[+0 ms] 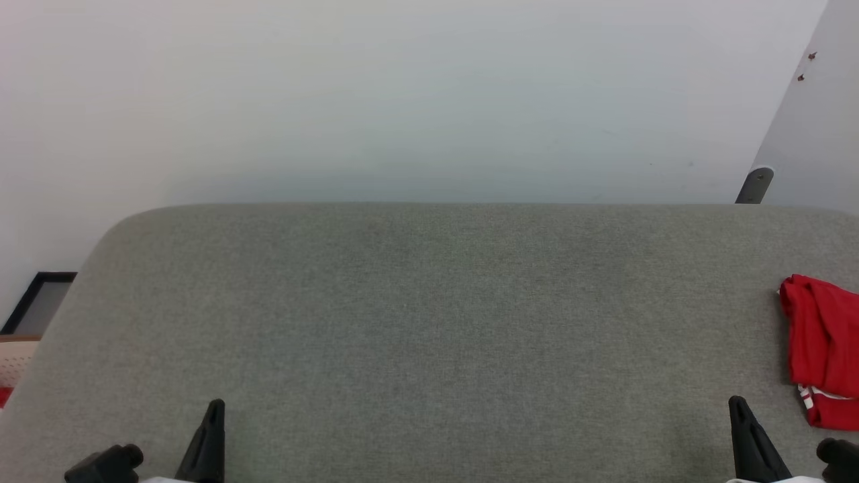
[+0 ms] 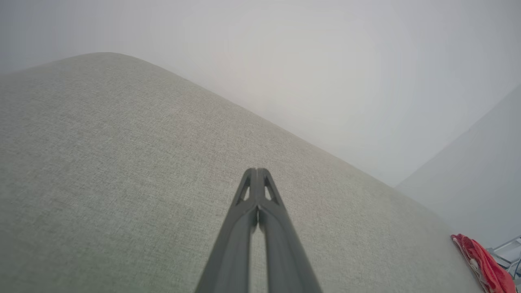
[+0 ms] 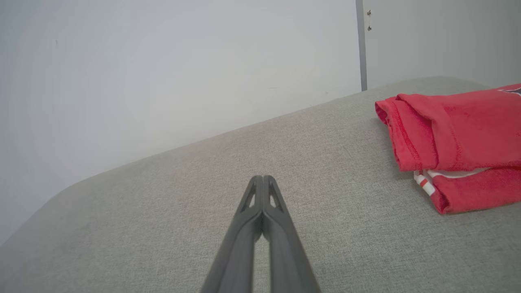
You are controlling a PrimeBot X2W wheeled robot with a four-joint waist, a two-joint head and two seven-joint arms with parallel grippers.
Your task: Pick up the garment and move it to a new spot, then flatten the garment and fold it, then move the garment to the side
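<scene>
Left hand [image 1: 213, 416] at the near left and right hand [image 1: 738, 408] at the near right, both low over the grey fabric surface [image 1: 429, 315]. In the left wrist view I read the left hand [image 2: 257, 173] as closed, its two dark fingers pressed tip to tip with nothing between them. The right hand [image 3: 263, 179] reads the same in its own wrist view.

Pale wall [image 1: 402, 100] behind the far edge of the surface. A second wall panel [image 1: 822, 121] angles in at the far right.

Garment [image 1: 822, 349], red, lying folded in a compact bundle at the right edge of the surface, cut off by the frame's edge. It sits just right of, and slightly beyond, the right hand, with a clear gap between them. The same garment [image 3: 456, 134] shows stacked folded layers, with white-and-red stripe trim [image 3: 421, 181] peeking out at the near left corner.

Dark frame [image 1: 40, 302] beyond the left edge of the surface, on the floor side.
</scene>
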